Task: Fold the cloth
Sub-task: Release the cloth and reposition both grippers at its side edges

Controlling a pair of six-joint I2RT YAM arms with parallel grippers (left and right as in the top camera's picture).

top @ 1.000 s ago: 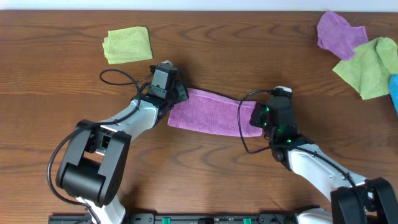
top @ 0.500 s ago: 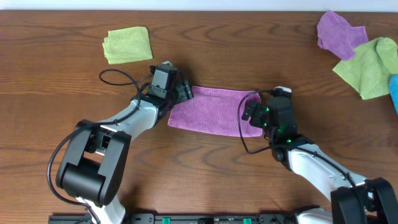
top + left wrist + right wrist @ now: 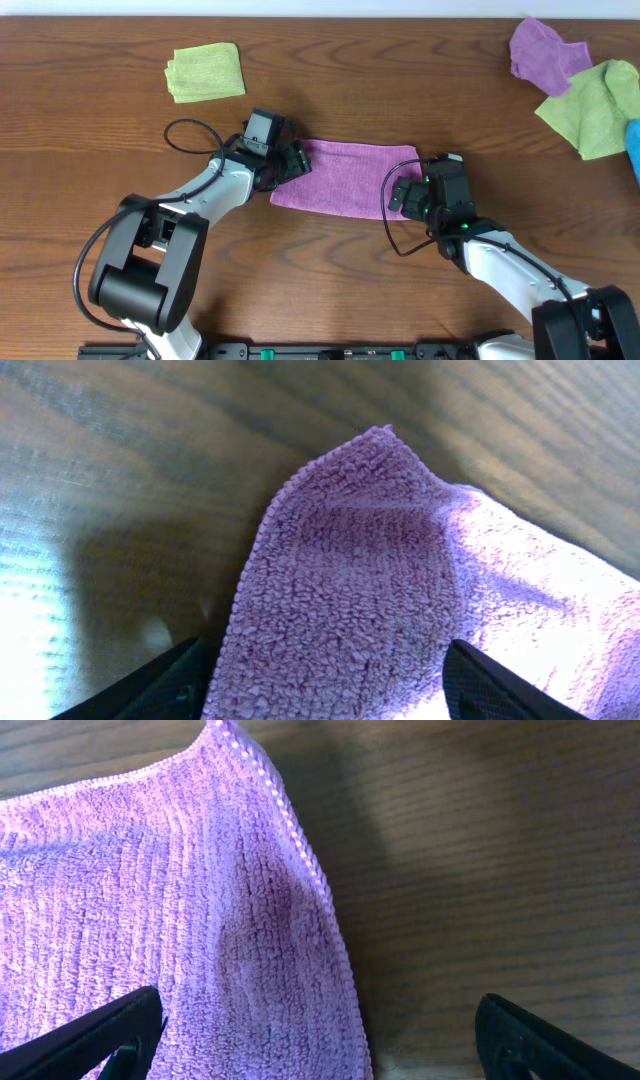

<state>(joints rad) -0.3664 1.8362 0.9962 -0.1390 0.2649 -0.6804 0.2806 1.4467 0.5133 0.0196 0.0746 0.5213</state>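
cloth (image 3: 345, 178) lies flat as a strip at centre of table (image 3: 100, 130), btwn both arms. left gripper (image 3: 292, 160) over its left end, jaws spread, nothing held. right gripper (image 3: 399, 196) over right end, jaws wide, nothing held.

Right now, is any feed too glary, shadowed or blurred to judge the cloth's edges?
Overhead: even light, sharp, cloth edges plain. Left wrist: glare bleaches the cloth's right side and the table at left; dark shadow beside the corner; fingers blurred. Right wrist: stitched edge crisp, soft shadow on the table beside it.
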